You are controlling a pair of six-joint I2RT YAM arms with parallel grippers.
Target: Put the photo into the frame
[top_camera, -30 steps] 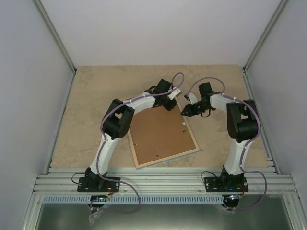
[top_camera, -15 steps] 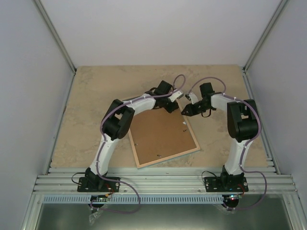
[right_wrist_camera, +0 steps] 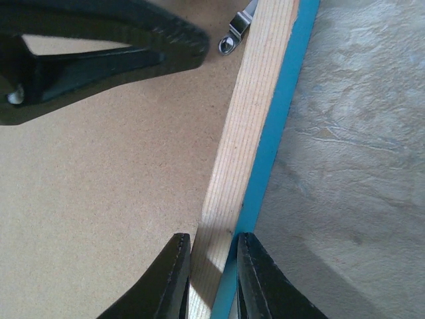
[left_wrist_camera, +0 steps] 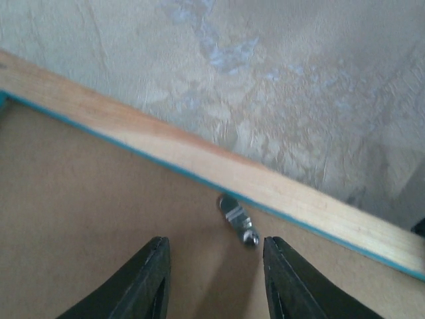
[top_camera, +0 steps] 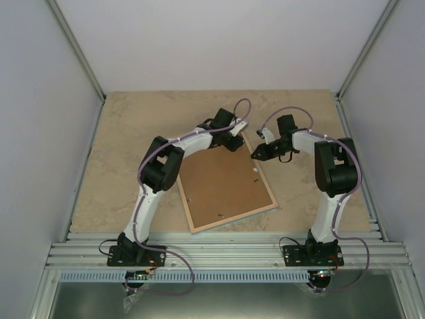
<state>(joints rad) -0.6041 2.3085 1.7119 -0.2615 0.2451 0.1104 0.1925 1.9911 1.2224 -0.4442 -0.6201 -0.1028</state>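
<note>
Wood-backed frame (top_camera: 232,218) face dn, long axis approx near-far, skewed.

Left fingers (left_wrist_camera: 149,286) stand apart, right fingers (right_wrist_camera: 176,286) pinch close together

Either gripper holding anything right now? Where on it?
Right gripper pinches the frame by its wooden edge rail, near the far corner. Left gripper is open over the backing board, holding nothing.
</note>
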